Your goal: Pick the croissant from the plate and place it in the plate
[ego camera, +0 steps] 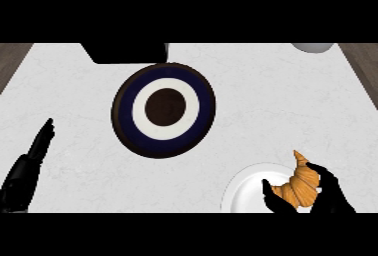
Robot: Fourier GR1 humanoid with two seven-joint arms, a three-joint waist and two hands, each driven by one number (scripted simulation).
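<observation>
Golden-brown and curved, the flaky croissant (299,185) sits in the grasp of the robot's black right hand (332,197) at the lower right of the head view. The thumb curls up on its left side and the fingers wrap its right side, while its pointed tip sticks up clear of the hand. It lies over the right part of a plain white round plate (247,187) that is cut off by the lower edge of the scene; whether the pastry touches that plate or hangs just above it cannot be told.

Well apart from it, near the middle of the white marbled counter (280,100), lies a second round plate (164,107) with a dark brown rim, a navy ring, a white ring and a dark brown centre.

The left hand (29,160) rests at the left edge – fingers straight, pointing up the counter, holding nothing.

At the far edge are a black boxy object (129,51) and, towards the right corner, a pale rounded object (314,47), only partly visible.
</observation>
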